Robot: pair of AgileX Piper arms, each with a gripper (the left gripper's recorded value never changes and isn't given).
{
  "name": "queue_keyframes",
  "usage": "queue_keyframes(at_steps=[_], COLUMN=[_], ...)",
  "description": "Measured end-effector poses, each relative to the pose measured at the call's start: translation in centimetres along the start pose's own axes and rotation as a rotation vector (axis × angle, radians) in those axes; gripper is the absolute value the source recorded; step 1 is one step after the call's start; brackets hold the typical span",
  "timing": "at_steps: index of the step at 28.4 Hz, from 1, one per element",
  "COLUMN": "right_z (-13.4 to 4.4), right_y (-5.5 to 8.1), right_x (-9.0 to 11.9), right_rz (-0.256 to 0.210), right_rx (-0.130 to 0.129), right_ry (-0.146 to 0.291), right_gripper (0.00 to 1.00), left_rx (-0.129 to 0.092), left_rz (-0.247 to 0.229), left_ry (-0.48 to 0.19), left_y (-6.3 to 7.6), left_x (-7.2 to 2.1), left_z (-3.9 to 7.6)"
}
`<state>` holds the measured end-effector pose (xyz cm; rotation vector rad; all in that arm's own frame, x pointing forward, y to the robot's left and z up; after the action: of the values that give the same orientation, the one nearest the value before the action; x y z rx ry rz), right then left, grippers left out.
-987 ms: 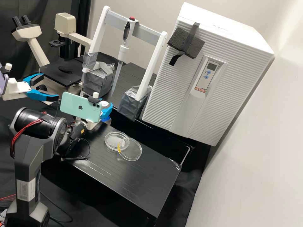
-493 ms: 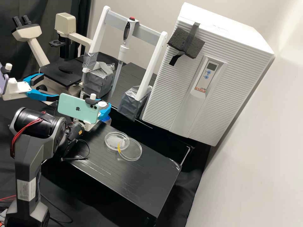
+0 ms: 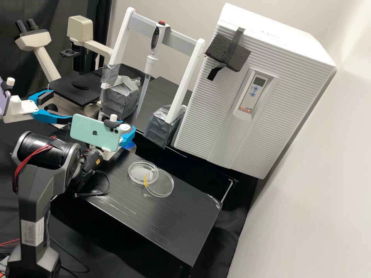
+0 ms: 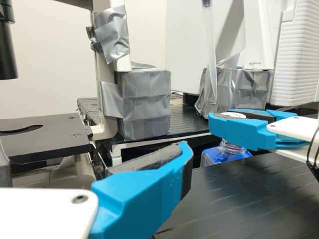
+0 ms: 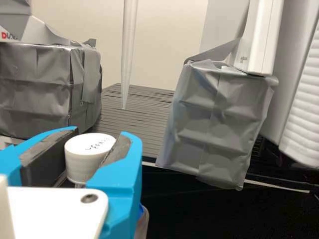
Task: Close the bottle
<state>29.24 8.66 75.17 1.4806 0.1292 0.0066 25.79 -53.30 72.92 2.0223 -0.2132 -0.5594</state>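
My right gripper [image 5: 82, 162] is shut on a small white cap [image 5: 91, 148]. In the left wrist view the right gripper [image 4: 244, 128] holds that cap [image 4: 232, 115] directly over the neck of a clear bottle of blue liquid [image 4: 225, 153], which stands lower, behind the black bench's back edge. From above, the cap [image 3: 124, 127] and right gripper [image 3: 128, 136] sit at the bench's back left corner, and the bottle [image 3: 131, 146] is mostly hidden beneath them. My left gripper [image 3: 45, 105] hangs open further left, near the microscope, apart from the bottle.
Two clear petri dishes [image 3: 143, 172] [image 3: 159, 188] lie mid-bench. Behind the bottle stand tape-wrapped stand feet [image 3: 119, 96] [image 3: 164, 124] and a hanging pipette [image 3: 148, 65]. A large white machine [image 3: 251, 88] is at the right, a microscope [image 3: 73, 50] at the back left.
The right wrist has rolled a little and shifted slightly left with the cap in its fingers. The left arm has kept still.
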Motion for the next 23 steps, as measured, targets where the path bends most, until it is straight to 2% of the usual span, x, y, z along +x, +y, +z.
queue_keyframes(at_steps=[19,23], right_z=[0.54,0.6], right_y=[0.25,0.2], right_x=[-0.08,-0.15], right_rz=[0.009,0.007], right_rx=[-0.002,0.006], right_ry=[-0.015,-0.017], right_gripper=[0.0,0.0], left_rx=[0.0,0.0], left_rz=[0.004,0.004], left_ry=[-0.001,-0.001], left_y=[0.09,0.09], left_x=[0.09,0.09], left_z=[0.02,0.02])
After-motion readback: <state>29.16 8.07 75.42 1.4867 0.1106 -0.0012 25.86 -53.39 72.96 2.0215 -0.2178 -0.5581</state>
